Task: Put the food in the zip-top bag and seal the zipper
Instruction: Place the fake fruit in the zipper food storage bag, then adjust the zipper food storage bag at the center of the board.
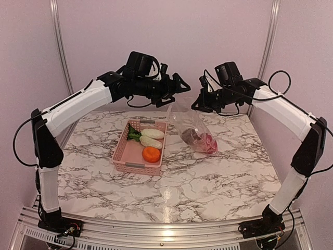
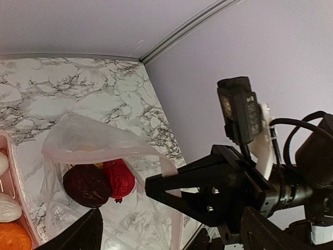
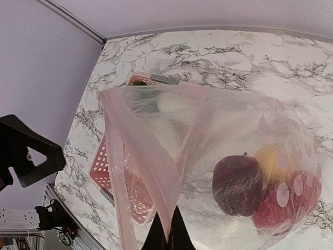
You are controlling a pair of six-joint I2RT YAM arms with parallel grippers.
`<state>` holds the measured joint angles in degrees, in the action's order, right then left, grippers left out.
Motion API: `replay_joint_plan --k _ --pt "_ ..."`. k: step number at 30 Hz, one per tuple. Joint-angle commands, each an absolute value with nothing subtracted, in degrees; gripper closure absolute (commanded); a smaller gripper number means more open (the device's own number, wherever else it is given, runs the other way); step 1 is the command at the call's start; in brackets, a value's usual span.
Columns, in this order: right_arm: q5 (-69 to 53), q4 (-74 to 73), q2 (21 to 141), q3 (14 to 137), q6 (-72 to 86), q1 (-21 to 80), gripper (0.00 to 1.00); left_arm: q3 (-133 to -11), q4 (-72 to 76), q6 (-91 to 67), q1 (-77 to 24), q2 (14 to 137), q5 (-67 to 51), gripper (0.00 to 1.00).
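Holding zip-top bag (image 1: 191,127) mouth up, right jaws clamped on its rim, so food (image 1: 151,154) drops in easy. Left jaws wide apart, empty. Bag at 3 o'clock of basket (image 1: 120,156).

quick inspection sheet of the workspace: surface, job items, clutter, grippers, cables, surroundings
surface: marble-pattern table
job's things: zip-top bag unsealed, mouth open, holding dark purple piece, yellow piece and red piece; orange piece, two white pieces and leafy green lie in the pink basket
clutter: nothing seen
grippers: left gripper open, empty; right gripper shut on the bag's mouth edge
cables: black cables along both arms, off the table
surroundings: lilac walls, metal frame posts
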<state>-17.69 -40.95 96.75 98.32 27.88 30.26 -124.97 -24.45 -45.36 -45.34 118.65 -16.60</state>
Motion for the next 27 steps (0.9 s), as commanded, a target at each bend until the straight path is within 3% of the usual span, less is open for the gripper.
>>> replay_joint_plan --k 1,10,19,23,25,27 --pt "-18.94 -40.14 97.92 101.03 27.96 29.79 1.0 -117.31 -24.01 -38.43 -45.44 109.2 -14.78 0.08" --pt "-19.74 -40.58 99.17 103.06 27.19 29.77 1.0 -107.54 -34.49 -36.24 -45.44 105.84 -6.4 0.2" --pt "-21.15 -40.92 100.31 103.51 26.71 29.9 1.0 -107.78 -31.19 -41.38 -44.05 111.93 -7.37 0.45" --pt "-21.25 -42.57 100.75 103.71 25.58 29.98 1.0 -107.86 -27.08 -42.5 -43.64 114.38 -11.78 0.65" --pt "-20.83 -43.31 100.43 103.88 25.16 30.14 1.0 -109.94 -27.08 -43.11 -43.48 115.78 -13.52 0.95" --pt "-19.32 -45.99 100.44 106.67 24.26 29.95 1.0 -113.55 -26.89 -44.24 -43.49 116.98 -15.55 1.0"
